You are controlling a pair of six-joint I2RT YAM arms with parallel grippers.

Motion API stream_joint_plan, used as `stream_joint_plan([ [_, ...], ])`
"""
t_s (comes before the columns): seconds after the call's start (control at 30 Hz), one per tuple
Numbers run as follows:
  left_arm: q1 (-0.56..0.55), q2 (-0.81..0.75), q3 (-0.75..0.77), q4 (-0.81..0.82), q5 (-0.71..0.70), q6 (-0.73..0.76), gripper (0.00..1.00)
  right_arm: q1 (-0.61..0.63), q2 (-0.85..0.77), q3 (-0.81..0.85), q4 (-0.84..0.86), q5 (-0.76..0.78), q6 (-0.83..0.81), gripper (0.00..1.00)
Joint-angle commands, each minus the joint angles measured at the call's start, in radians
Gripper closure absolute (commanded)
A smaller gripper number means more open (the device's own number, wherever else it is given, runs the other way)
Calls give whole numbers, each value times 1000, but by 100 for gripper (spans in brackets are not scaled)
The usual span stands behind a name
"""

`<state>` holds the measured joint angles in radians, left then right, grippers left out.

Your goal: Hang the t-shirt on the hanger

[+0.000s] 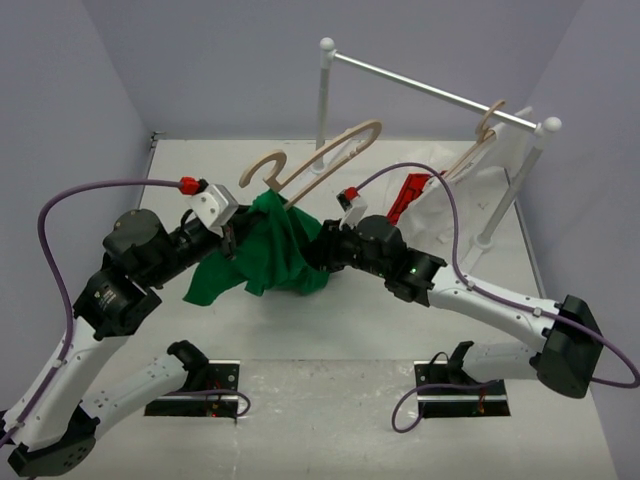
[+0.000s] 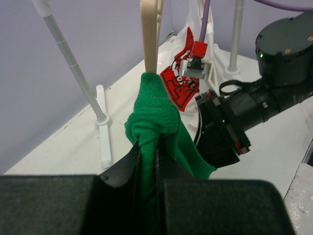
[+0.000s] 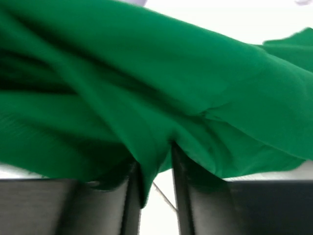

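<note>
The jaws of the left gripper (image 2: 148, 155) are clamped tight on a bunched fold of the green t-shirt (image 1: 262, 252). Those of the right gripper (image 3: 156, 164) stand narrow, with another fold (hanging down into the gap) between them. The shirt hangs above the table (image 1: 330, 340), mid-scene between both arms. The hanger (image 1: 360, 135) rises out of the top of the cloth, its lower end tucked inside.
</note>
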<state>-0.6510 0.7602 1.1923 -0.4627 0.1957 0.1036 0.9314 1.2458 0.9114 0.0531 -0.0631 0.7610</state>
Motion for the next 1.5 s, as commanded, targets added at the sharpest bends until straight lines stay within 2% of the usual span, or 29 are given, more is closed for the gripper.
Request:
stream_joint_plan([
  [0.0, 2, -4, 17, 121, -30, -40, 100, -8, -18, -15, 3, 208, -4, 91],
  [0.03, 2, -8, 22, 112, -32, -37, 100, -32, -37, -20, -11, 212, -19, 99],
  [0.13, 2, -30, 47, 71, -20, -30, 100, -217, -122, -4, -90, 155, -84, 100],
  [0.23, 3, -69, 66, 24, 17, -12, 100, -415, -152, 108, -227, 78, -170, 100],
  [0.33, 2, -102, 60, -1, 40, 12, 100, -556, -121, 277, -363, 2, -235, 100],
  [0.47, 2, -98, 51, -47, 61, 31, 100, -638, -12, 553, -526, -18, -309, 100],
  [0.7, 4, 36, 58, -99, 31, 61, 100, -629, 38, 804, -679, -136, -368, 100],
  [0.77, 4, 50, 59, -96, 16, 54, 100, -600, 61, 849, -722, -144, -382, 100],
  [0.83, 4, 83, 64, -73, -21, 43, 100, -508, 86, 881, -777, -95, -428, 100],
  [0.97, 4, 115, 87, -44, 22, 28, 100, -436, 87, 836, -751, -52, -412, 100],
  [1.13, 4, 132, 72, 37, -63, -46, 100, -311, 121, 857, -734, 31, -369, 100],
  [1.17, 4, 137, 65, 55, -29, -48, 100, -293, 123, 852, -720, 28, -362, 100],
  [1.3, 3, 160, 22, 91, 82, -46, 100, -246, 178, 914, -719, -58, -384, 100],
  [1.47, 6, 174, -28, 125, 62, -31, 100, -233, 172, 938, -711, -188, -440, 95],
])
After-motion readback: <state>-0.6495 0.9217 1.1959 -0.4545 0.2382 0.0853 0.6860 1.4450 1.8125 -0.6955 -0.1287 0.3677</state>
